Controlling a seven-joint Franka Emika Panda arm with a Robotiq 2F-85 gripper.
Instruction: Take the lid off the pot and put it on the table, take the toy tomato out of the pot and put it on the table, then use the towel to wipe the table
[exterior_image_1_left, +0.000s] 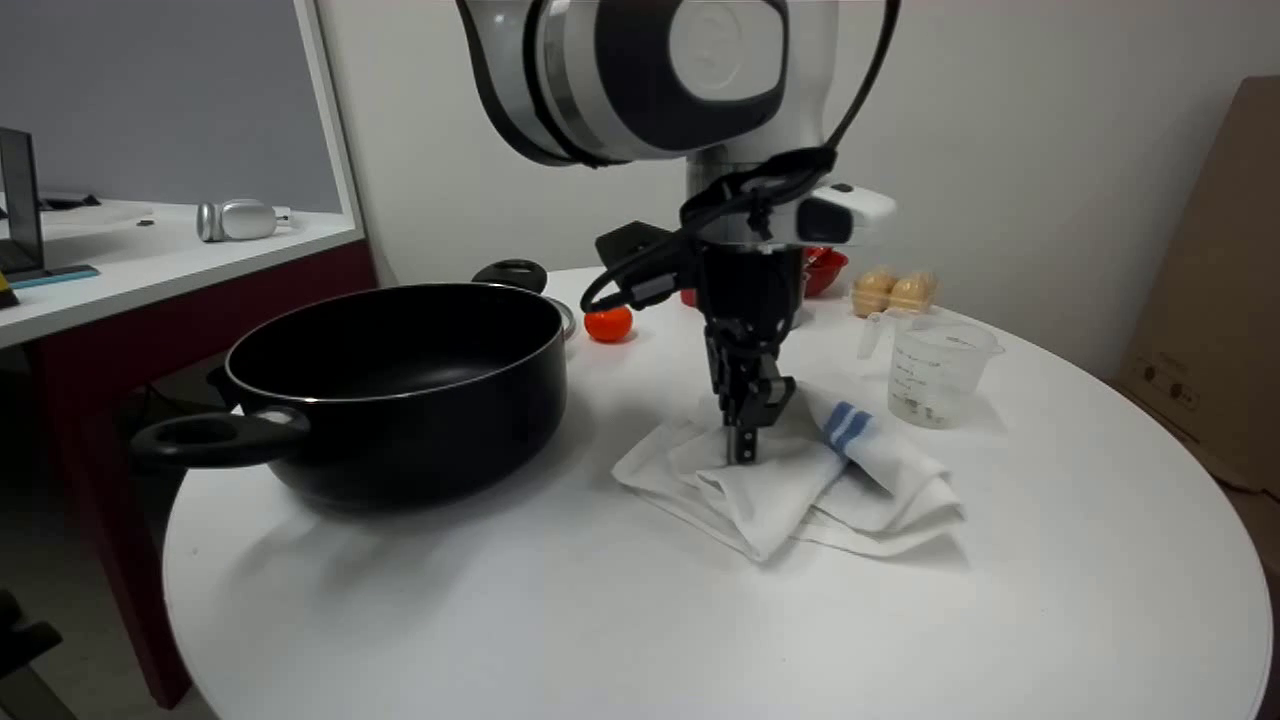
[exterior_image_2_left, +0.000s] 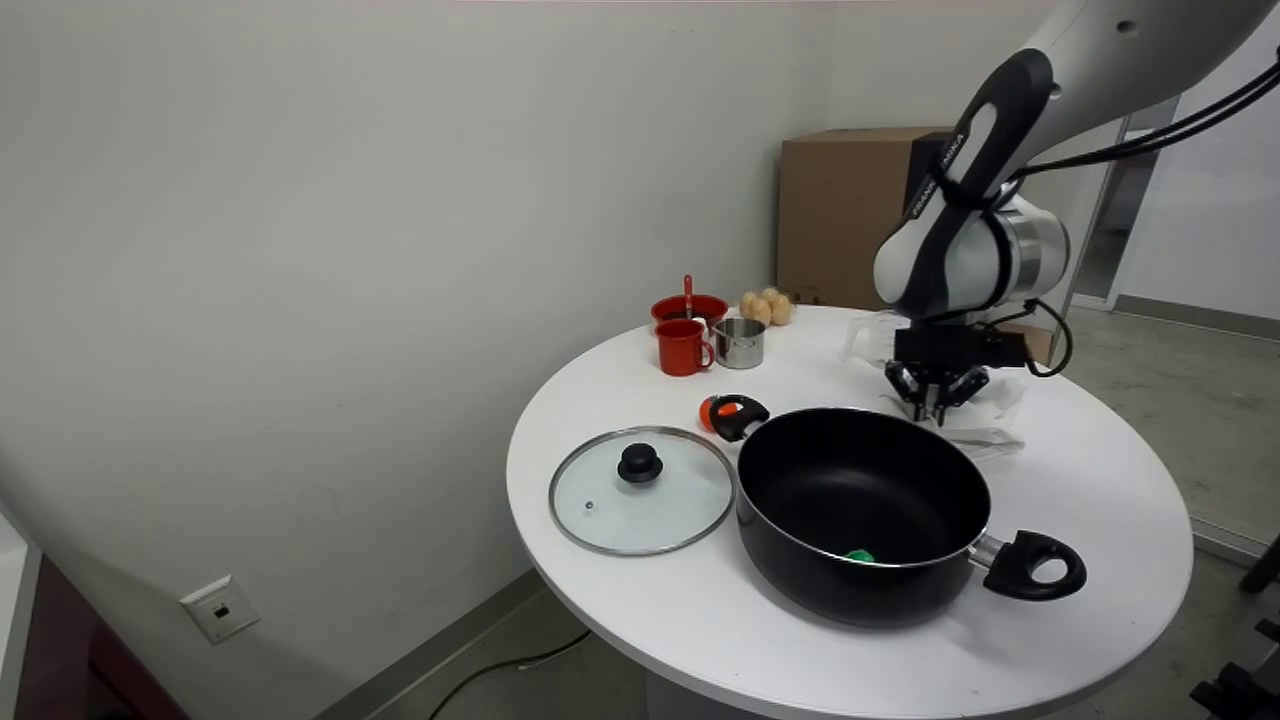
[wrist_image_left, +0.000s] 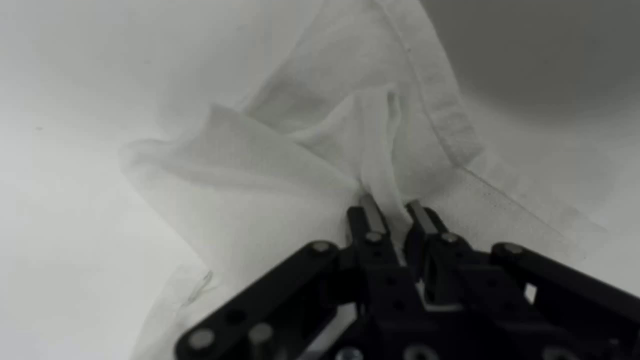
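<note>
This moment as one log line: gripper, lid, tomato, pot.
gripper: closed on fold of towel | lid: on table, beside pot | toy tomato: on table | green object: inside pot, unidentified | next: probably wiping

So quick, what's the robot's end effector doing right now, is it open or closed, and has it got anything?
End effector: closed, holding a pinched-up fold of the white towel.

1. Left of the end effector (exterior_image_2_left: 930, 413) in an exterior view: toy tomato (exterior_image_2_left: 706, 413), partly behind a pot handle (exterior_image_2_left: 750, 414).
2. Nearer the camera: green object (exterior_image_2_left: 859, 555) in the pot (exterior_image_2_left: 850, 598), too small to identify.
3. Above: robot arm (exterior_image_2_left: 1090, 95), cut off.
</note>
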